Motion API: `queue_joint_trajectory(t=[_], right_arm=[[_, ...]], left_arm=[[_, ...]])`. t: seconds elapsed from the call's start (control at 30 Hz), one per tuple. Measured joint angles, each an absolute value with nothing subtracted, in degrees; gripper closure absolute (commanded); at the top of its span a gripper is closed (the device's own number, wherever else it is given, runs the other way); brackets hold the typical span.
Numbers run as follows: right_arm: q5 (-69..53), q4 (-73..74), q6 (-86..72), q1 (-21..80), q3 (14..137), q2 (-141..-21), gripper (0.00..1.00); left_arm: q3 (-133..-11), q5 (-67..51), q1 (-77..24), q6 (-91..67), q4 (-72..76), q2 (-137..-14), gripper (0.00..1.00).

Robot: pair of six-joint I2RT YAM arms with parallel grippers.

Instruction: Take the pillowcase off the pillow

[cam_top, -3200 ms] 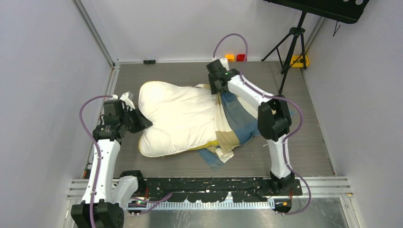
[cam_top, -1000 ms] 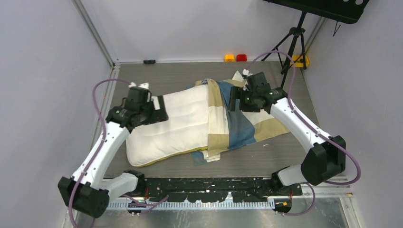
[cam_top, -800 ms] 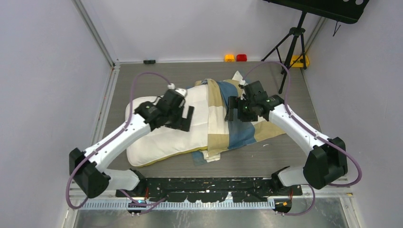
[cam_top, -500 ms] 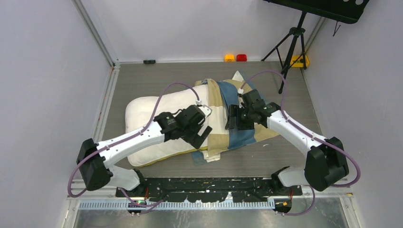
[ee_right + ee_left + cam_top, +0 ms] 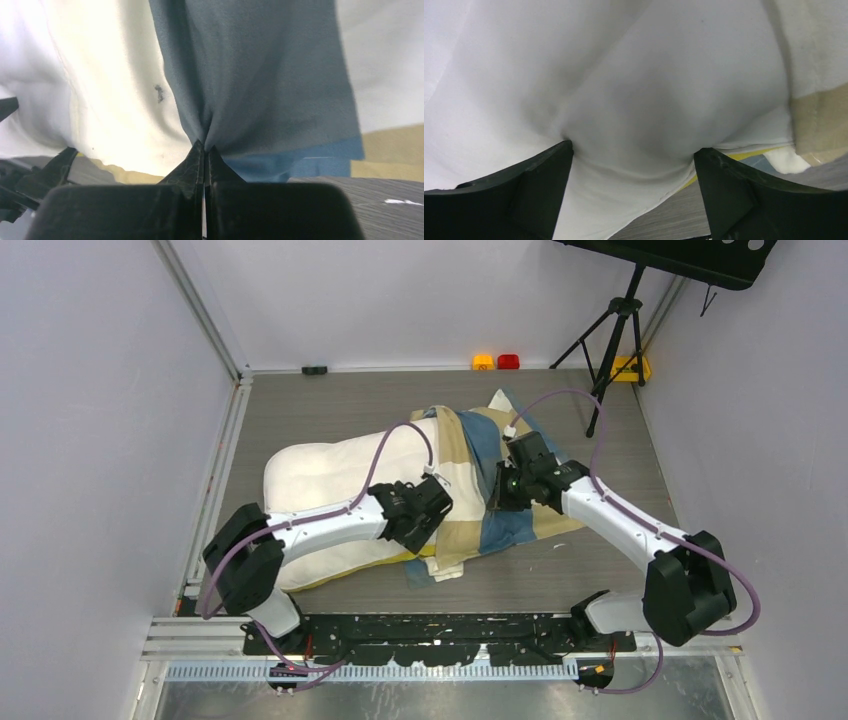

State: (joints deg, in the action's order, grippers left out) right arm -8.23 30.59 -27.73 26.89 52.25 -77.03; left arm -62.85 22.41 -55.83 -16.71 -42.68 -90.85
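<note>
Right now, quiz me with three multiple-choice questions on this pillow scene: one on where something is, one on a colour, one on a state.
1. Seen from the top, the pillowcase covers which part of the pillow?
A. its left end
B. its right end
C. all of it

2. What colour is the patch that the right end effector pinches?
A. blue
B. tan
C. white

3. The left end effector is:
A. shut on the pillowcase
B. lifted well clear of everything
C. open on the pillow

Answers:
1. B, since the pillow's left part lies bare in the top view.
2. A, since blue cloth bunches at its closed fingertips in the right wrist view.
3. C, since its fingers stand wide apart and dimple the white pillow fabric.
</note>
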Motion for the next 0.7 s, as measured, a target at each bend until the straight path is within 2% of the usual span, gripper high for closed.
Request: queue_joint_trajectory(t=[0.07,0.13,0.33,0.6,0.7], right_arm=[[-4.6,30.8,-28.4,27.1,52.1,-75.9,1.0],[0.0,30.9,-29.3,27.0,51.5,-73.2,1.0],[10.9,30.5,-32.0,26.8,48.6,-62.7,1.0],[24.6,30.9,-34.0,24.8,45.4,-57.3,1.0],[27.7,31.6,-34.7,24.5,44.9,-56.3,1.0]], left_arm=[[-62.1,24.2,-56.0,-18.4,-41.4,-91.3,0.77],[-61.2,25.8,-55.7,-20.1,-40.0,-91.2,0.99],[-57.3,26.7,-50.7,-25.2,-36.2,-85.5,1.0],[-44.0,21.8,-33.7,-29.4,-33.5,-60.0,1.0],[-39.8,20.8,-30.6,-30.7,-33.8,-52.8,1.0]])
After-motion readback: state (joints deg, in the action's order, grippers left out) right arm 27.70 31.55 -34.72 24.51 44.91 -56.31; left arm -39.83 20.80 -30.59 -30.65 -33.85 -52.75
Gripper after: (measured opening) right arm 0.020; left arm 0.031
